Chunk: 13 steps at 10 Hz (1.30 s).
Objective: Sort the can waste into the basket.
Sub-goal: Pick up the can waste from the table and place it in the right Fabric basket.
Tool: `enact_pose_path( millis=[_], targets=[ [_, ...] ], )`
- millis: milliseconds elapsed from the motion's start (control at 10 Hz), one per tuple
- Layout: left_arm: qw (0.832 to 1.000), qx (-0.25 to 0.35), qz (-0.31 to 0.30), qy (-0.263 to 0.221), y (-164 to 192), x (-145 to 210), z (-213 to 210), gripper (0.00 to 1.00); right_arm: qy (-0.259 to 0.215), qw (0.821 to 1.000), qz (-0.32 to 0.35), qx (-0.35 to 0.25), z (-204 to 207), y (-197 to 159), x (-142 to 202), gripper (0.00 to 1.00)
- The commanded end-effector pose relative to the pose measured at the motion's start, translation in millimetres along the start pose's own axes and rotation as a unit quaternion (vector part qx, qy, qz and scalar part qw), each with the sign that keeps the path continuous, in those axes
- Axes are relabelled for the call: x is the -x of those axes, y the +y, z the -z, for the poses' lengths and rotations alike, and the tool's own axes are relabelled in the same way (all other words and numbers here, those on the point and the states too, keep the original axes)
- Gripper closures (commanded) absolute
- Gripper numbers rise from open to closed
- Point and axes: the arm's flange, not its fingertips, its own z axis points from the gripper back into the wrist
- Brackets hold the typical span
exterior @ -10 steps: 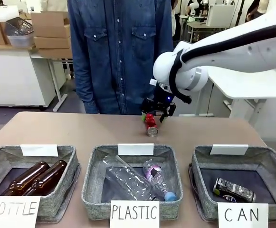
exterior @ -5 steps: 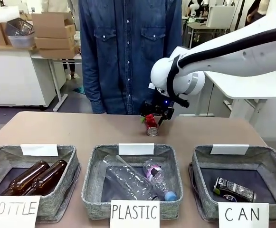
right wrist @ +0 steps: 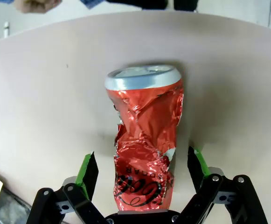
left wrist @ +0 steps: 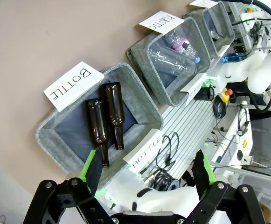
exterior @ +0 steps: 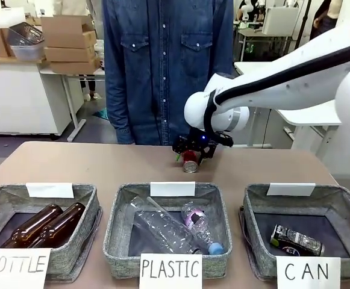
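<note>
Centrally in the right wrist view, the crumpled red can (right wrist: 144,149) lies on the tan table (right wrist: 42,93), between the spread green pads of the right gripper (right wrist: 143,170), neither pad touching it. Seen from the front, it sits just above the PLASTIC bin (exterior: 168,232). At lower right, the CAN basket (exterior: 304,232) holds the silver-and-black can (exterior: 296,241). The left gripper (left wrist: 149,170) hangs open over the BOTTLE bin (left wrist: 98,121).

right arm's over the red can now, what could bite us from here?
1. The red can is crumpled and lies between the open fingers of the right tool; uneven sides may let it slip or roll when the fingers close.
2. The CAN basket sits near the table's front right, so the carry is long; a weak grip could drop it early.
</note>
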Motion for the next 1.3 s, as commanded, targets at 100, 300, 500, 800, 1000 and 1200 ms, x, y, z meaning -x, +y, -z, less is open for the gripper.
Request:
enact_pose_path(
  millis=[100, 300, 500, 800, 1000, 1200],
  targets=[
    [1.0, -0.006, 0.009, 0.001, -0.1, 3.0, -0.9, 0.0, -0.013, 1.0, 0.01, 0.016, -2.6, 8.7, -4.4, 0.0],
    [1.0, -0.006, 0.009, 0.001, -0.1, 3.0, -0.9, 0.0, -0.004, 1.0, 0.011, 0.016, -1.8, 8.3, -3.7, 0.59],
    [1.0, -0.006, 0.009, 0.001, -0.1, 3.0, -0.9, 0.0, 0.0, 1.0, 0.013, 0.024, 0.7, 7.4, -3.4, 1.0],
    [1.0, -0.006, 0.009, 0.001, -0.1, 3.0, -0.9, 0.0, 0.003, 1.0, 0.011, 0.028, 6.0, 9.2, -3.6, 0.96],
    [1.0, -0.006, 0.009, 0.001, -0.1, 3.0, -0.9, 0.0, 0.003, 1.0, 0.009, 0.017, 5.2, 6.4, -4.7, 1.0],
    [1.0, -0.006, 0.009, 0.001, -0.1, 3.0, -0.9, 0.0, 0.007, 1.0, 0.014, 0.015, 3.2, 4.4, -3.6, 1.0]
  ],
)
